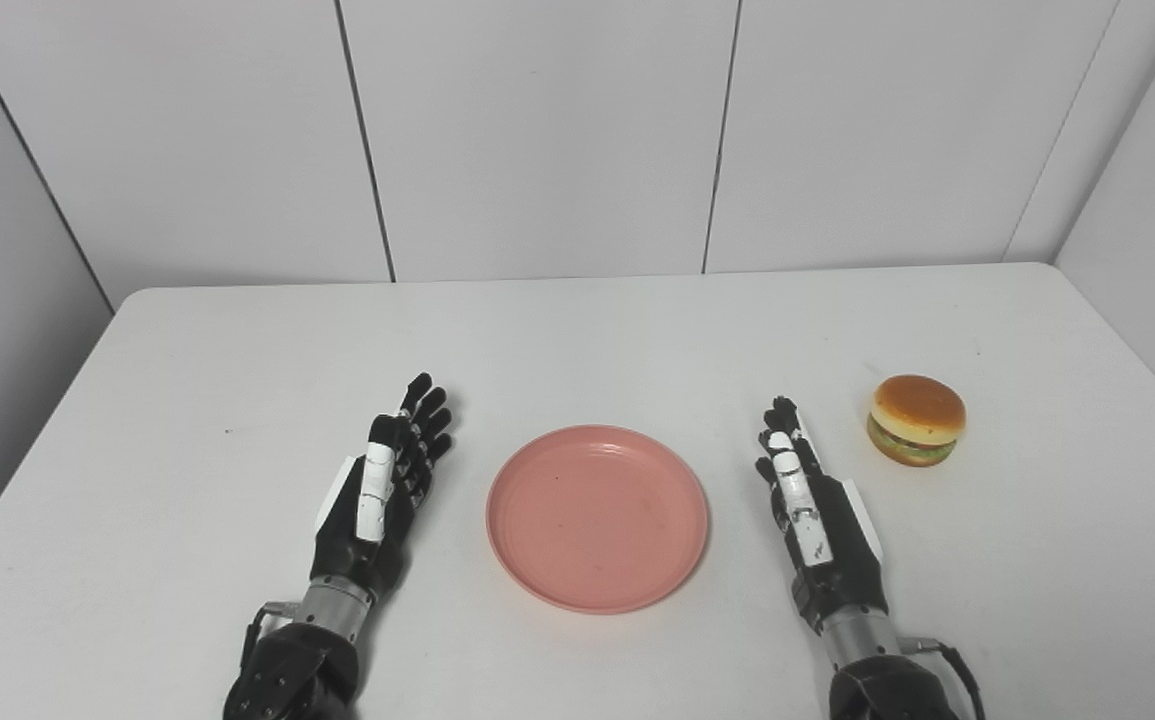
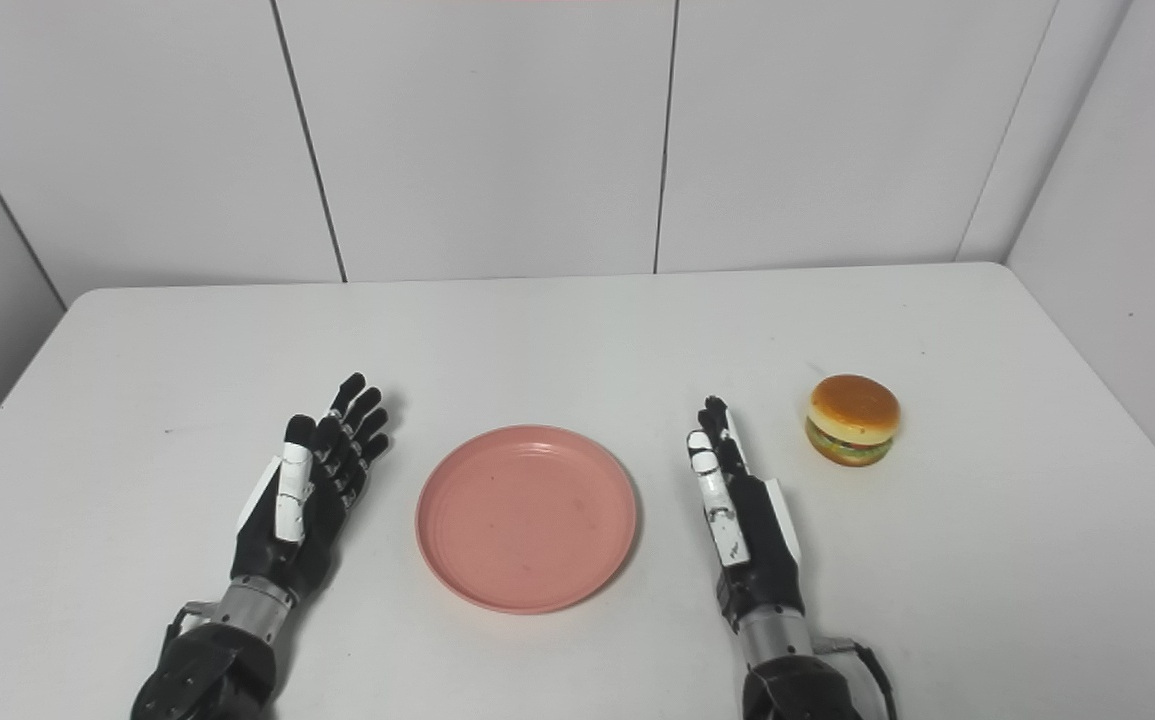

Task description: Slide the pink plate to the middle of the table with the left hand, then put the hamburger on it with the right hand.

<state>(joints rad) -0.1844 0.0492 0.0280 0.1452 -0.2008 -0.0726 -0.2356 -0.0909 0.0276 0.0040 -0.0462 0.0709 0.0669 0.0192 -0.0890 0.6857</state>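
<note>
Two black-and-white robot hands flank a round pink plastic plate [image 1: 597, 517] that lies flat near the middle of the white table [image 1: 577, 340], toward its near edge. The left hand [image 1: 383, 490] rests just left of the plate, fingers spread and extended away from the robot, holding nothing. The right hand [image 1: 813, 515], edge-on with fingers straight and empty, stands just right of the plate. A small toy hamburger [image 1: 917, 420] sits upright, bun up, beyond and right of the right hand.
</note>
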